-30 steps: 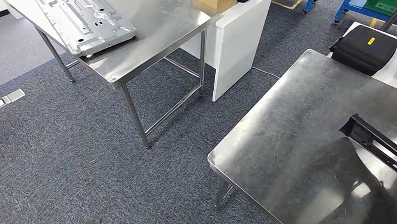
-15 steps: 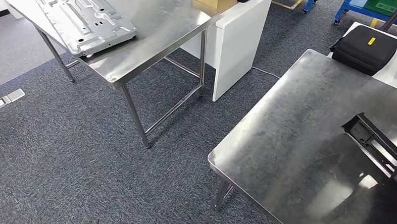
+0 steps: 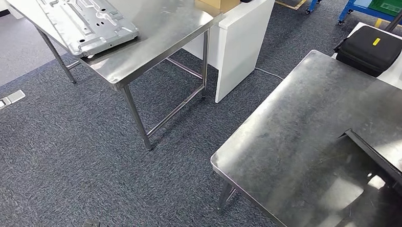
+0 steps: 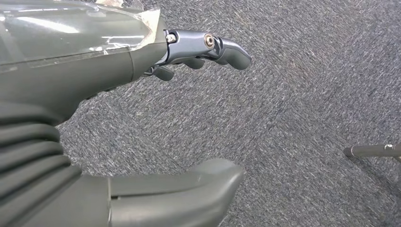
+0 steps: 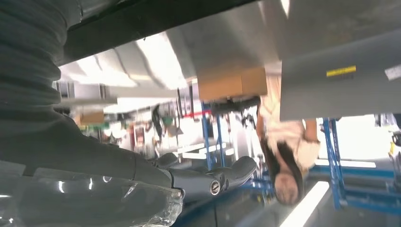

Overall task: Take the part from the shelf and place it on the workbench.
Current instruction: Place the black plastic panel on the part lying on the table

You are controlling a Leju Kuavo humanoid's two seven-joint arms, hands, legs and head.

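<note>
Well, my left hand (image 4: 71,85) hung slack over the carpet (image 4: 307,94), thumb and fingers spread apart with nothing between them. It was well away from anything that mattered.

Across from that hand, on my right hand's side, the black part (image 3: 378,163) lay low over the steel workbench (image 3: 300,128). It ran off the edge of my head view, so I could not tell whether it had settled flat. I judged it a rigid frame of thin bars, light to moderate in weight, stiff enough not to sag. Bare bar against smooth steel seemed likely to skid, and a long piece would swing if held near one end. I reckoned the best hold was around a straight rail near its middle.

My right hand (image 5: 142,172) showed its fingers reaching forward from the wrist. A dark band (image 5: 142,19) crossed close alongside that hand, perhaps the part. I could not tell whether the hand was gripping anything.
</note>
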